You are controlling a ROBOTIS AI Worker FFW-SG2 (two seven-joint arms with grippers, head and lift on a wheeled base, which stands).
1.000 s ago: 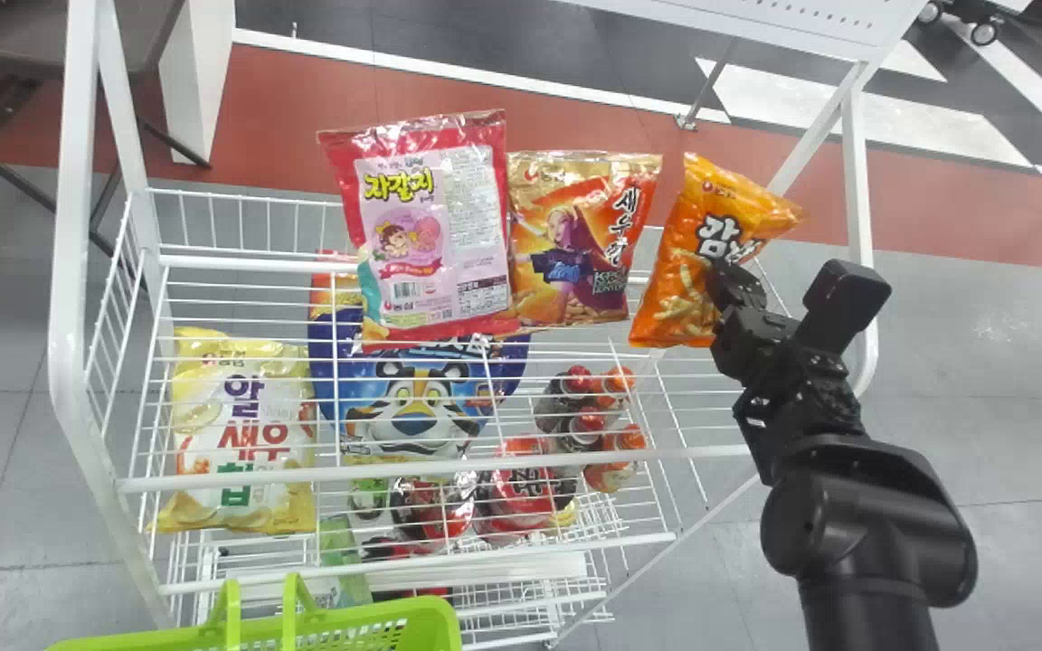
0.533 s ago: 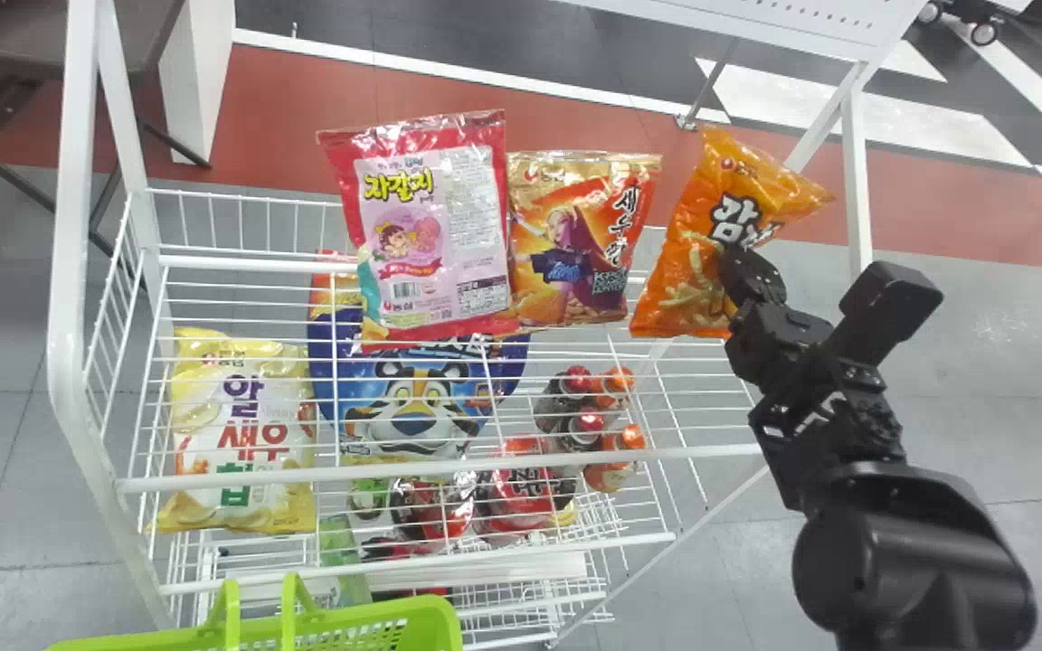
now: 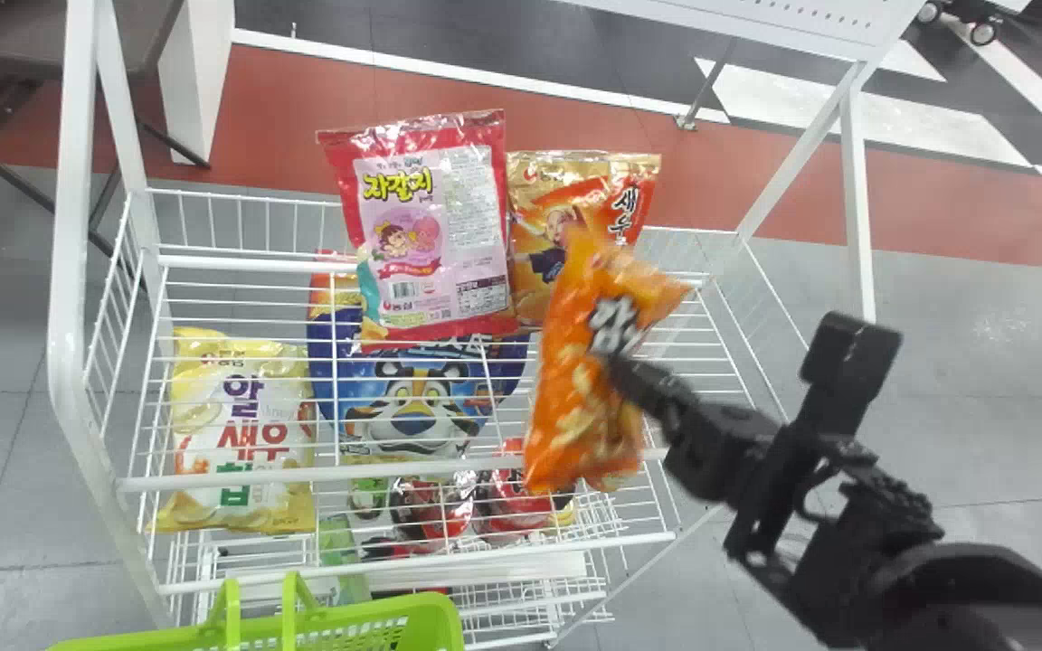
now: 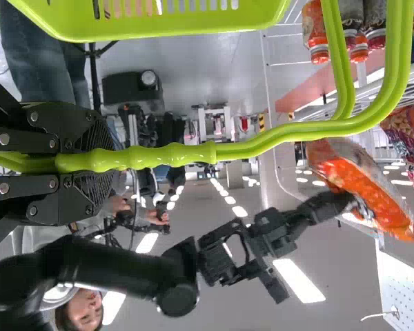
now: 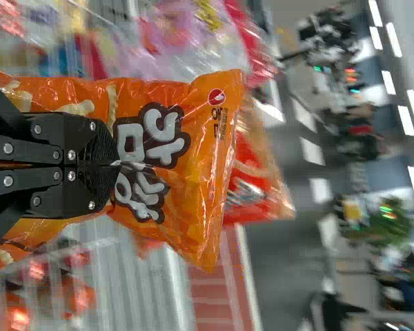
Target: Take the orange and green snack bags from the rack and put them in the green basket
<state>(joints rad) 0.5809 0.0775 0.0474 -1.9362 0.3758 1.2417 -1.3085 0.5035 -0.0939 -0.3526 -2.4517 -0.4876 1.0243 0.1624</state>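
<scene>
1. The yellow bag reads "알새우칩" in purple, red and green.
2. The pink-and-red bag reads "자갈치" in yellow; a barcode stands below, and the fine print is too small to read.
3. The red-and-gold bag reads "새우" downward, its remaining lettering covered.
4. The orange bag reads "감" in dark-outlined white; the lettering after it is unclear.
5. The blue bag bears white lettering, partly hidden.

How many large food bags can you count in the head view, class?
5: orange bag in the right gripper; gold bag partly behind it; pink bag left of that; blue bag below; yellow bag, far left. More may be hidden.
</scene>
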